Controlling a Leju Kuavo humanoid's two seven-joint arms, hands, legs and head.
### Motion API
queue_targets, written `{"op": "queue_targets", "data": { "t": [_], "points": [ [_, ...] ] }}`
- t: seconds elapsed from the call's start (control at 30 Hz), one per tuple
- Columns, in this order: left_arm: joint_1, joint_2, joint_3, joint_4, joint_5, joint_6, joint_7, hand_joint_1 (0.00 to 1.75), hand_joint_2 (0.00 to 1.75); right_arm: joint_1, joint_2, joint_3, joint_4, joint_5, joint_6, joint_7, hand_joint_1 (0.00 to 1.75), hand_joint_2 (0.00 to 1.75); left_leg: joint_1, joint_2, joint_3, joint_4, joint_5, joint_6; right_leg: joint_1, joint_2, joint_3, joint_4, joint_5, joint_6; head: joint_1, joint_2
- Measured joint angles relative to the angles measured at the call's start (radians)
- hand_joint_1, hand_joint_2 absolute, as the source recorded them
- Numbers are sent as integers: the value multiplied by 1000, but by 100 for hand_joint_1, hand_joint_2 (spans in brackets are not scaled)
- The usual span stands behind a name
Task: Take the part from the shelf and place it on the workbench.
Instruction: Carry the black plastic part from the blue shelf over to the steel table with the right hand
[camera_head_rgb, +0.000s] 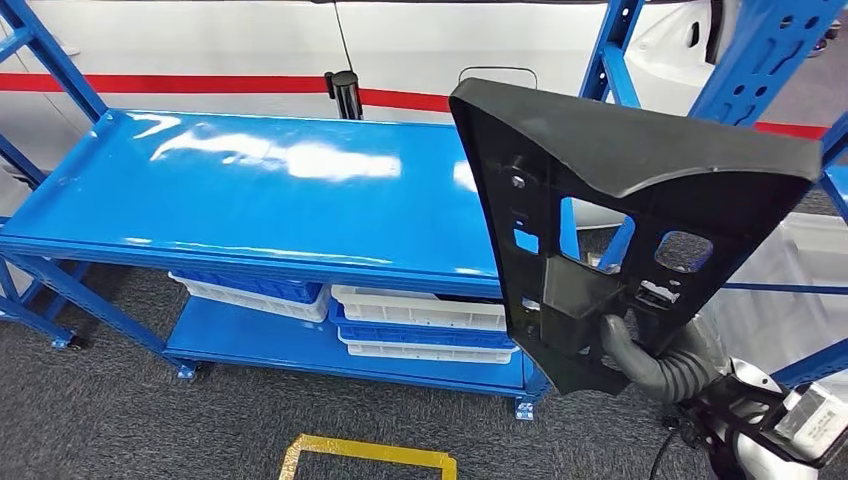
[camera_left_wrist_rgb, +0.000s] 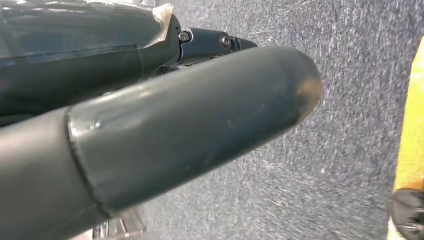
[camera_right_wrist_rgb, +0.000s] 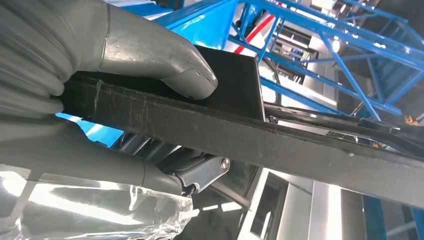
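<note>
Grey carpet runs under a blue bench (camera_head_rgb: 250, 190) with a glossy bare top; trays (camera_head_rgb: 420, 320) sit on its lower shelf, and a yellow floor marking (camera_head_rgb: 370, 455) lies in front. My right robot hand (camera_head_rgb: 650, 360) is clamped on the black plastic part (camera_head_rgb: 610, 200), thumb pressed on one face and fingers under the edge, holding it up in the air to the right of the bench top. I judge the carry step is in hand: the part is off the shelf but not yet set down. Next I need to swing it left over the top, lower it flat and let go. My left robot hand (camera_left_wrist_rgb: 165, 130) hangs over the carpet; I cannot tell whether it is apart or together. The part blocks the bench's right end.
</note>
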Motion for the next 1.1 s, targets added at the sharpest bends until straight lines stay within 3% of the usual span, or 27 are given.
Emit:
{"op": "queue_targets", "data": {
  "t": [0.07,0.1,0.2,0.23,0.3,0.37,0.43,0.5,0.53,0.57,0.6,0.67,0.73,0.77,0.8,0.83,0.9,0.97,1.03,1.1],
  "points": [
    [0,-3,-5,0,-10,-6,0,0,0,-10,0,10,5,-1,-11,-1,175,175,0,0,-7,60,-19,2,5,0,-18,0,13,-2,0,0],
    [0,-4,-7,0,-14,-8,0,0,0,-17,-1,14,8,-3,-14,-1,175,175,0,0,21,28,-1,6,7,1,-24,1,19,0,0,0],
    [-3,-5,-11,0,-18,-10,-1,0,0,-42,-3,24,16,-11,-21,-1,175,175,-4,-5,162,-184,66,25,11,3,-37,-1,37,10,1,0],
    [-4,-6,-11,0,-18,-10,-1,0,0,-48,-4,27,18,-12,-21,-1,175,175,-8,-7,187,-226,77,29,12,2,-38,-2,43,16,1,0],
    [-6,-7,-13,0,-18,-10,-2,0,0,-57,-6,31,20,-14,-22,-1,175,175,-16,-8,190,-242,89,30,13,1,-39,-7,56,31,2,0],
    [-7,-9,-15,0,-19,-11,-3,0,0,-63,-9,35,23,-14,-24,-1,175,175,-16,-4,184,-258,109,40,13,-2,-46,-4,56,42,2,0],
    [-7,-11,-18,0,-22,-11,-6,0,0,-67,-13,39,26,-10,-29,-1,175,175,-15,1,169,-273,137,56,17,-4,-75,56,0,32,5,0],
    [-7,-12,-22,0,-31,-13,-9,0,0,-73,-16,46,31,-3,-39,0,175,175,-20,5,143,-273,158,64,16,-5,-119,183,-85,20,8,0],
    [-7,-13,-24,0,-35,-15,-10,0,0,-77,-17,51,34,1,-45,2,175,175,-22,7,128,-272,169,64,16,-5,-131,242,-109,23,9,0],
    [-7,-14,-25,0,-38,-17,-10,0,0,-82,-17,57,38,5,-51,5,175,175,-24,9,114,-271,178,64,16,-5,-129,273,-113,31,9,0],
    [-7,-16,-26,0,-38,-20,-11,0,0,-88,-17,62,42,9,-58,8,175,175,-25,10,101,-269,188,62,16,-5,-107,267,-102,42,9,0],
    [-7,-17,-27,0,-40,-27,-13,0,0,-106,-17,75,51,19,-72,13,175,175,-26,11,76,-260,202,56,16,-6,-9,148,-65,57,10,0],
    [-7,-19,-28,0,-47,-35,-16,0,0,-126,-16,88,59,31,-88,17,175,175,-31,11,58,-246,213,46,24,-7,85,9,-61,49,10,0],
    [-7,-19,-30,0,-50,-38,-17,0,0,-134,-16,95,62,38,-98,18,175,175,-33,11,52,-241,218,42,29,-7,104,-27,-67,42,10,0],
    [-7,-19,-31,0,-53,-39,-17,0,0,-140,-15,102,65,45,-109,20,175,175,-35,10,49,-239,223,37,33,-6,106,-38,-70,35,10,0],
    [-7,-19,-32,0,-54,-39,-17,0,0,-145,-15,111,69,51,-119,24,175,175,-36,10,47,-238,228,33,29,-7,97,-37,-65,26,10,0],
    [-5,-18,-32,0,-54,-32,-14,0,0,-167,-14,130,80,56,-136,42,175,175,-31,6,35,-215,198,21,17,-9,85,-38,-50,4,8,0],
    [-5,-15,-32,0,-54,-21,-8,0,0,-208,-15,146,97,46,-145,75,175,175,-23,0,4,-126,105,6,10,-12,66,-39,-28,-17,6,0],
    [-6,-13,-32,0,-54,-14,-3,0,0,-238,-17,153,111,36,-148,99,175,175,-19,-1,-22,-43,37,-2,10,-11,53,-38,-15,-24,4,0],
    [-6,-13,-32,0,-54,-13,-2,0,0,-245,-18,155,115,32,-148,105,175,175,-18,-2,-29,-21,24,-4,10,-11,51,-38,-11,-24,4,0]
  ]
}}
